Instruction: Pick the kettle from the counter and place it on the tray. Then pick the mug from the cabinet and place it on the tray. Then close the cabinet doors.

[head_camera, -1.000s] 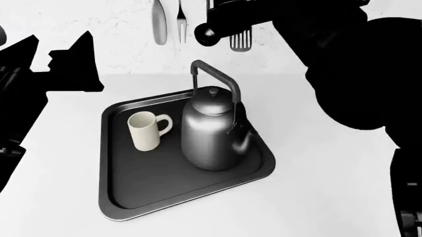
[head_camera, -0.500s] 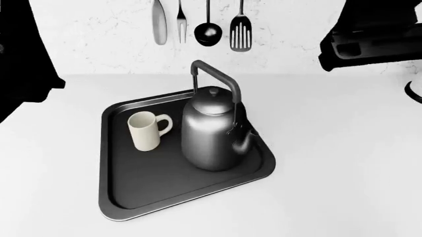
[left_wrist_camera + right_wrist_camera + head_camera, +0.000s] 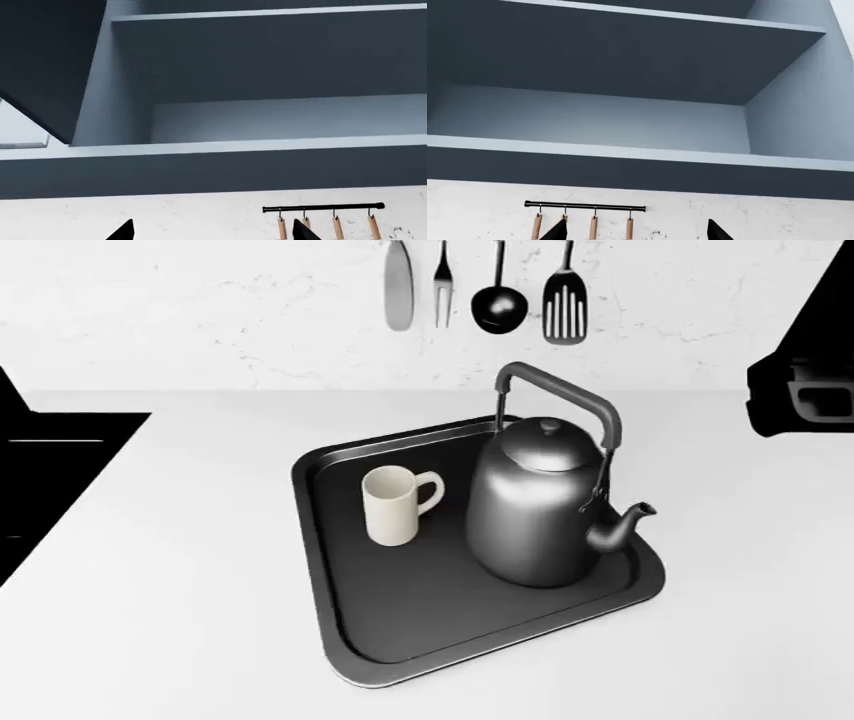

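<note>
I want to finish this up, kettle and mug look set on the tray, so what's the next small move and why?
Probably bring the left gripper onto the open cabinet door to swing it shut: kettle and mug already stand on the tray, and the shelves look empty.

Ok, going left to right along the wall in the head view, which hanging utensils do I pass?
Spatula-like blade → fork → ladle → slotted turner.

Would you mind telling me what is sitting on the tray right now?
The mug and the kettle stand upright on the tray, slightly apart. The tray floor around them is visible.
</note>
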Tool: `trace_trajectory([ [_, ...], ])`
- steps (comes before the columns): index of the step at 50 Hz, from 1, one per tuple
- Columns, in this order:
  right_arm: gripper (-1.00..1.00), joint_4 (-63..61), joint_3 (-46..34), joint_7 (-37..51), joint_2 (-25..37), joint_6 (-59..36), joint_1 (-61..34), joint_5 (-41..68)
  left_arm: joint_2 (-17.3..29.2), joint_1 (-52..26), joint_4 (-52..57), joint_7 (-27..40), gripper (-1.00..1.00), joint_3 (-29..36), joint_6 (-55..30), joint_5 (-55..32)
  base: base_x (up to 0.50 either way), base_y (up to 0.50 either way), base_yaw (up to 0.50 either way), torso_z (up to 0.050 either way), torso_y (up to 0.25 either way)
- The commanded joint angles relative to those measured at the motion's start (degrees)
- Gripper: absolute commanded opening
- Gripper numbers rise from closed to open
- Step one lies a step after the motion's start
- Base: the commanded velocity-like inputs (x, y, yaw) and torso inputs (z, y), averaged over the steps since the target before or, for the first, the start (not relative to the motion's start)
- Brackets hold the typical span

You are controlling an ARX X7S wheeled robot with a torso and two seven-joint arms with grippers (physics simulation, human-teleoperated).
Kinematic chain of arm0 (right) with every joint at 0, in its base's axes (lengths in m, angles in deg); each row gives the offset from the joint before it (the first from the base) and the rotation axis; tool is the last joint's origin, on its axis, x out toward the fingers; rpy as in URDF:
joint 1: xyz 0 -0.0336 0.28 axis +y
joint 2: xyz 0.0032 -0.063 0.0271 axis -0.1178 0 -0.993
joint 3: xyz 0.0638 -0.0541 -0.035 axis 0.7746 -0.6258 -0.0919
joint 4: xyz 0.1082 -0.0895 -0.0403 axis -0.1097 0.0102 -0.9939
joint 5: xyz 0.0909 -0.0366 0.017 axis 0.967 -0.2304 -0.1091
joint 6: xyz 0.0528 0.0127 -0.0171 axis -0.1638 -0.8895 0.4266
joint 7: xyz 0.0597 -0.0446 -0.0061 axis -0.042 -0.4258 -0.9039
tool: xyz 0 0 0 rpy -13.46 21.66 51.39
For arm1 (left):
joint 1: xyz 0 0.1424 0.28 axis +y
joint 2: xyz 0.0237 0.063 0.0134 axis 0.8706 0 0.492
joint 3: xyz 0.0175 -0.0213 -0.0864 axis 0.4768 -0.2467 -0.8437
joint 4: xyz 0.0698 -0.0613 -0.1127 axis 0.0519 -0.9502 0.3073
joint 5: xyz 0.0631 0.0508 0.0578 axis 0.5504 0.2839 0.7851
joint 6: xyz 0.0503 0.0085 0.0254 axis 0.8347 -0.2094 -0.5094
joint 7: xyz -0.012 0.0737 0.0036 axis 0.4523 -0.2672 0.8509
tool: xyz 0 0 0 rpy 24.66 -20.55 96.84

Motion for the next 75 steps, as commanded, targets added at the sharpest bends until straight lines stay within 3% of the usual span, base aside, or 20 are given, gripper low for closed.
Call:
trace_trajectory([
  [1, 1.0, -0.36, 2.35, 1.68, -0.89, -2.04, 0.37, 2.09, 3.25, 3.86, 0.06, 1.33, 1.0, 0.74, 5.25, 2.11, 0.0, 0.5, 0.0, 0.0, 0.0],
  [26, 1.0, 0.13, 3.18, 2.51, -1.86, -2.91, 0.11, 3.35, 4.74, 4.82, -0.88, 2.35, 1.0, 0.76, 6.59, 2.21, 0.0, 0.5, 0.0, 0.0, 0.0],
  [35, 1.0, 0.39, 3.94, 2.86, -1.26, -1.96, 0.42, 4.12, 6.4, 5.44, -2.86, 6.09, 1.0, -2.93, 6.53, -0.7, 0.0, 0.41, 0.0, 0.0, 0.0],
  [41, 1.0, 0.76, 4.92, 2.5, -1.05, -1.55, 1.22, 4.01, 12.4, 2.87, -7.51, 15.8, 1.0, -6.96, 4.2, -7.43, 0.0, 0.0, 0.0, 0.0, 0.0],
  [47, 1.0, 0.71, 4.27, 3.19, -0.39, -0.9, 1.3, 4.5, 19.22, -1.05, -12.3, 18.87, 1.0, -9.04, 2.81, -11.04, 0.0, 0.0, 0.0, 0.0, 0.0],
  [50, 1.0, 0.66, 3.74, 3.58, 0.04, -0.56, 1.1, 4.73, 22.19, -2.72, -14.41, 18.18, 1.0, -10.22, 2.4, -11.12, 0.0, 0.0, 0.0, 0.0, 0.0],
  [56, 1.0, 0.66, 2.38, 4.49, 0.91, 0.01, 0.59, 4.93, 22.34, -8.65, -18.09, 10.02, 1.0, -15.69, -3.04, -11.94, 0.0, 0.0, 0.0, 0.0, 0.0],
  [57, 1.0, 0.68, 2.06, 4.77, 1.15, 0.26, 0.43, 5.05, 13.74, -17.24, -18.83, 6.16, 1.0, -7.09, -11.63, -10.11, 0.0, 0.0, 0.0, 0.0, 0.0],
  [58, 1.0, 0.66, 1.76, 4.97, 1.37, 0.49, 0.28, 5.12, 5.15, -25.83, -10.24, -2.44, 1.0, -2.48, -20.23, -1.51, 0.0, 0.0, 0.0, 0.0, 0.0],
  [63, 1.0, 0.67, 0.81, 5.21, 2.38, 1.21, -0.09, 5.09, -37.82, -68.81, -13.68, -45.41, 1.0, -0.79, -63.2, 41.46, 0.0, 0.0, 0.0, 0.0, 0.0],
  [64, 1.0, 0.72, 0.78, 5.09, 2.51, 1.18, -0.01, 4.91, -40.92, -77.4, -15.96, -54.0, 1.0, -0.38, -71.17, 50.05, 0.0, 0.0, 0.0, 0.0, 0.0],
  [65, 1.0, 0.77, 0.66, 5.07, 2.65, 1.15, 0.11, 4.74, -41.41, -79.57, -17.82, -59.72, 1.0, 0.0, -70.06, 58.65, 0.0, 0.0, 0.0, 0.0, 0.0],
  [66, 1.0, 0.75, 0.47, 5.09, 2.78, 1.07, 0.3, 4.58, -42.04, -80.73, -20.14, -59.86, 1.0, 0.68, -68.77, 61.94, 0.0, 0.0, 0.0, 0.0, 0.0],
  [75, 1.0, 0.49, 0.3, 4.48, 3.65, 1.23, 1.59, 3.98, -47.93, -88.55, -36.82, -58.68, 1.0, 6.28, -59.39, 61.86, 0.0, 0.0, 0.0, 0.0, 0.0],
])
